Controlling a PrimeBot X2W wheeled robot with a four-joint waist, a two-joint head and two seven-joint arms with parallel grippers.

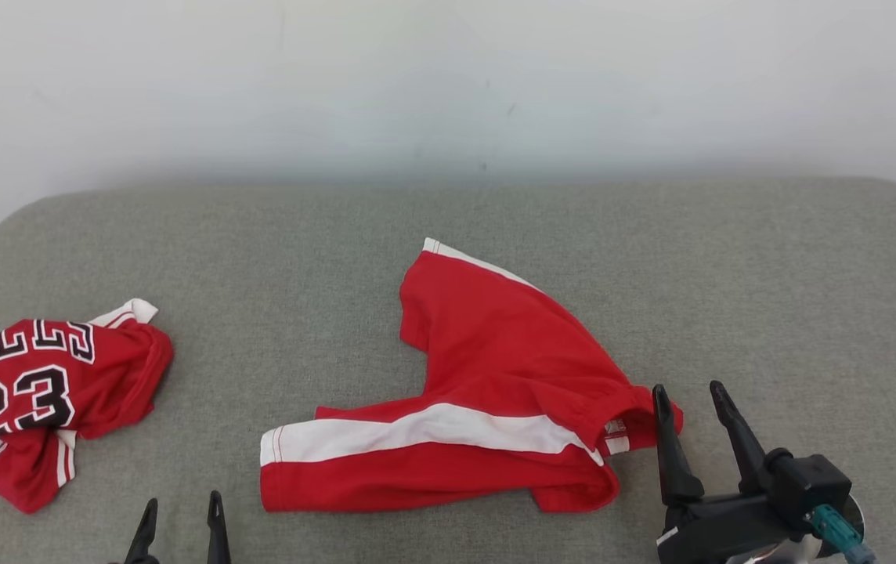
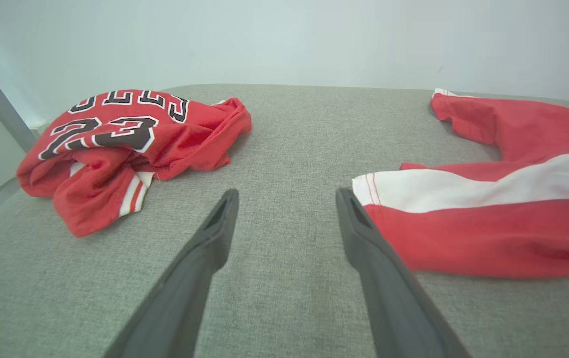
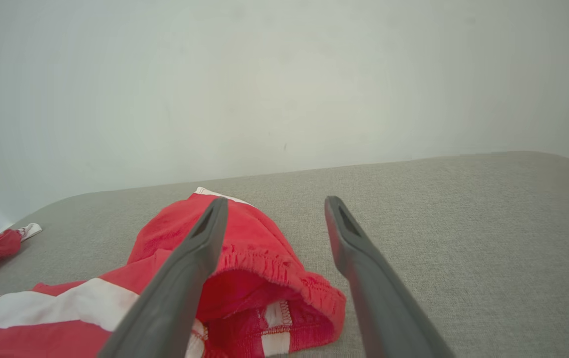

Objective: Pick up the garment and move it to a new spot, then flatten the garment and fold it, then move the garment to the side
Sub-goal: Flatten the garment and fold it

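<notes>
The left claw (image 1: pixel 182 521) sits low at the near left, its two dark fingers parted, empty and pointing forward. The right claw (image 1: pixel 689 407), near right, stands spread, fingers leaning slightly leftward.

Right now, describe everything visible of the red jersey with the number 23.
The jersey is red, soft-looking fabric, with black lettering and a 23 outlined in white, a white sleeve tip at its far side and red-and-white striped trim near its front edge. It lies crumpled, not flat, on the robot's left of the grey padded surface, which alone touches it, apart from the other red garment.
</notes>
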